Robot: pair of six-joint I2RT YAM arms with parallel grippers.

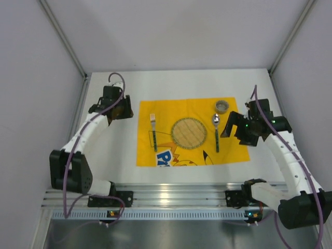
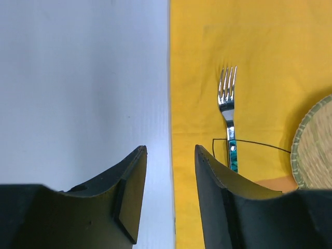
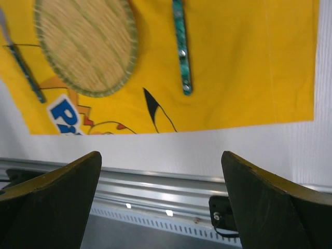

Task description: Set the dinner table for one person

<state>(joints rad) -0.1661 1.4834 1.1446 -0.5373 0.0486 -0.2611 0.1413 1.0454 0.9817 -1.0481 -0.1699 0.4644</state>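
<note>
The white desk point(image 1: 119, 155), under both grippers, carries a yellow cloth point(image 1: 179, 106). The left gripper point(image 2: 171, 148) is partly open and empty; the right gripper point(image 3: 161, 153) is wide and empty. Ahead of it, blue writing point(image 3: 65, 111) starts "P".

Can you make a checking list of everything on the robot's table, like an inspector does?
Surface: white table, bare around the yellow cloth.
Job's things: fork left of the round woven mat, spoon right of it, small cup beyond the spoon; all on the cloth.
Clutter: nothing seen.
End effectors: left end effector open, empty, by the cloth's left edge; right end effector open, empty.
Cables: purple cables along both arms.
Surroundings: pale walls, metal rail at the near edge.
</note>
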